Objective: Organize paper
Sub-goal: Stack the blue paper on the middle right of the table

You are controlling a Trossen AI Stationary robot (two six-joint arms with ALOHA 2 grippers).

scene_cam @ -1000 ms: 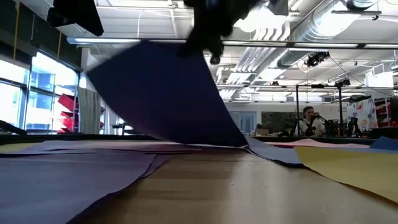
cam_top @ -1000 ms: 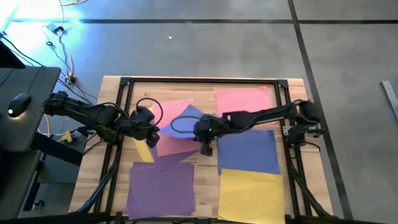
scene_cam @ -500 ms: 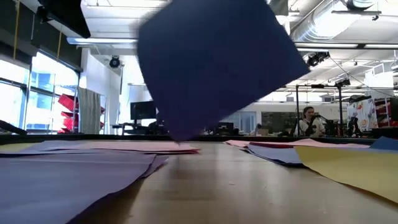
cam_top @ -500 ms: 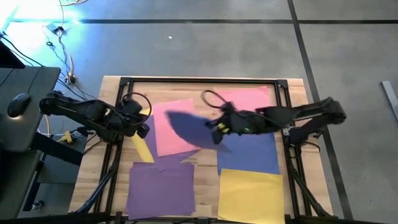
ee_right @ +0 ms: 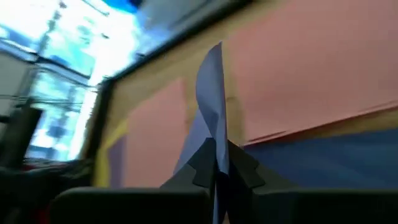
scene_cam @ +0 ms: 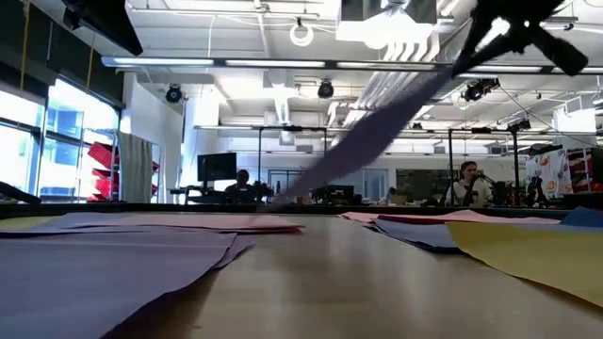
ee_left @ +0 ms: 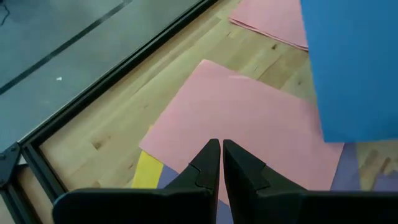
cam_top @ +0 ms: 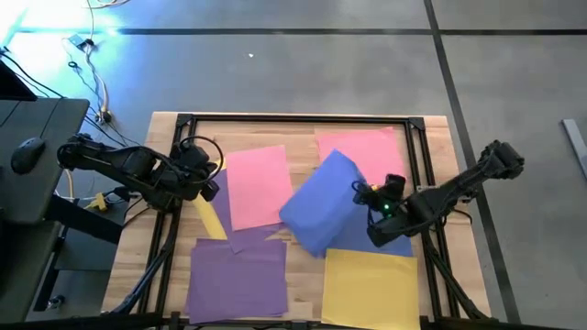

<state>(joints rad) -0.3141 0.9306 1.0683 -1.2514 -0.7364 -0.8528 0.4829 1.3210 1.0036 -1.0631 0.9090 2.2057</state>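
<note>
- Several coloured sheets make up the paper on the wooden table, seen from the high view; all are thin, flat and roughly square.
- One blue sheet is lifted off the table at centre frame, tilted, with its right edge raised; in the low view it shows nearly edge-on as a slanted band in the upper middle.
- Right gripper, right of centre, is clamped on that blue sheet's edge; the right wrist view shows the sheet pinched between the fingers.
- Left gripper, at left of centre, has its fingers pressed together and holds nothing; it sits over the edge of a pink sheet.
- Second pink sheet lies upper right of centre.
- Another blue sheet lies flat beneath the right gripper, touching a yellow sheet at lower right.
- Purple sheet lies lower left; a yellow strip shows beside the pink sheet.
</note>
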